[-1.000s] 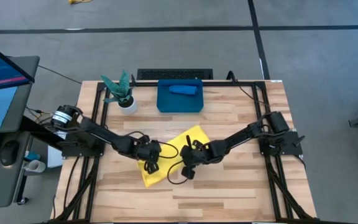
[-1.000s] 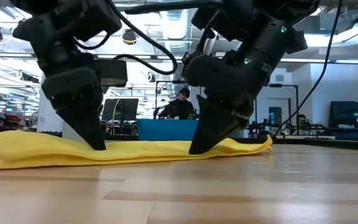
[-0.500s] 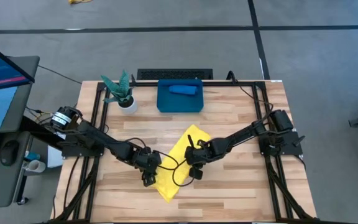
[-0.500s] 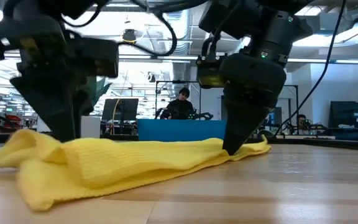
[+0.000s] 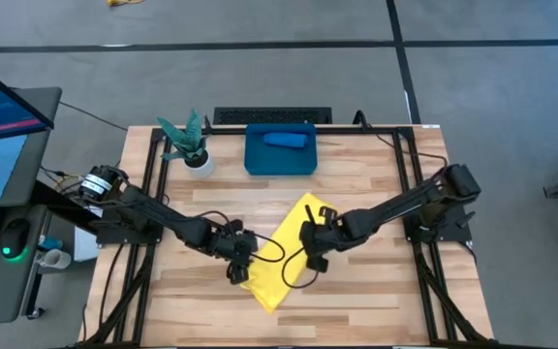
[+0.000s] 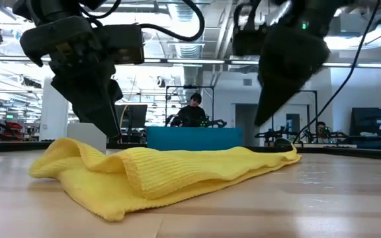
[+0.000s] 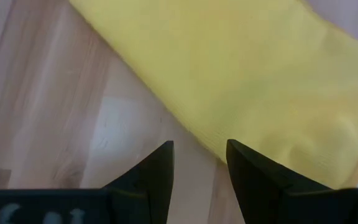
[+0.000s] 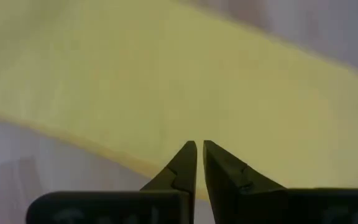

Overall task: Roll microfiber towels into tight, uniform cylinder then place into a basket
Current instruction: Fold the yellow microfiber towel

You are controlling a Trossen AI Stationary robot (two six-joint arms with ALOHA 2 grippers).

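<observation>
**Between two pincers, one yellow towel lies crumpled**

Between the left gripper (image 5: 237,269) and the right gripper (image 5: 315,260) lies the yellow towel (image 5: 284,254), crumpled on the wooden table (image 5: 376,184). No words or labels can be read on anything.

Count them: two arms, two towels, one basket (image 5: 281,160), one plant pot (image 5: 199,163). The blue towel (image 5: 286,139) sits rolled inside the basket, far beyond both pincers.

From above, the yellow towel looks like a long slanted strip. The low view shows more: the cloth (image 6: 157,173) is bunched in soft folds, and both pincers hang just above it, not touching.

The left wrist view shows the left gripper (image 7: 199,163) with its fingers a little apart, holding nothing, the towel edge (image 7: 241,74) just ahead. The right wrist view shows the right gripper (image 8: 197,163) with fingers nearly pressed together, also holding nothing, yellow cloth (image 8: 166,81) below it
</observation>
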